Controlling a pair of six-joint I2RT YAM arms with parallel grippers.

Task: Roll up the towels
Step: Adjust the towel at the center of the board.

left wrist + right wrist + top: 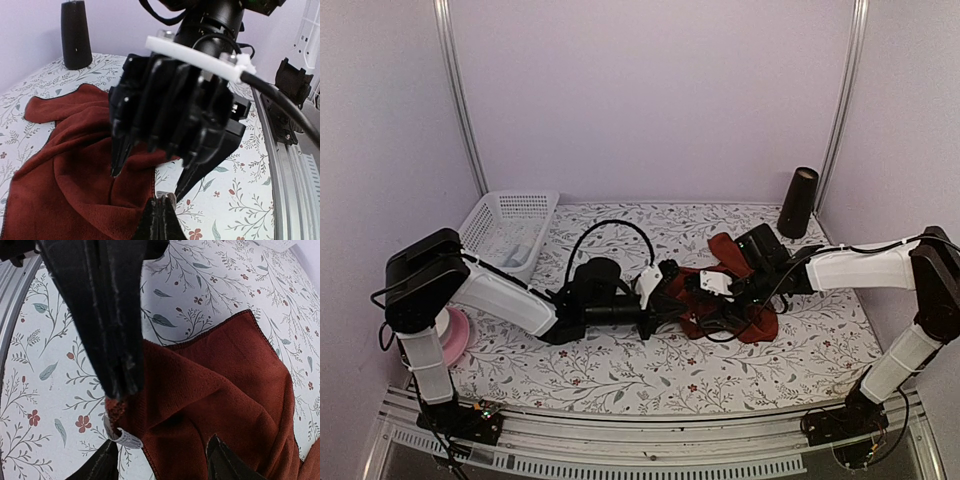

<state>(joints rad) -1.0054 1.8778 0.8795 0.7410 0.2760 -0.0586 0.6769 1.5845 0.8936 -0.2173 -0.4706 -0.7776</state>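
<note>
One maroon towel — corner within clamped left jaws, bulk between parted right jaws.

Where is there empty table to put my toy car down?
The front strip of table, from the left arm base to the right arm base, is bare. So is the back middle, between the white basket and the dark cylinder. The middle is crowded: the left hand and right hand meet at the red towel.

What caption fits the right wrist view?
Open right end effector straddles the maroon towel's corner, with the shut left end effector's tip at it.
</note>
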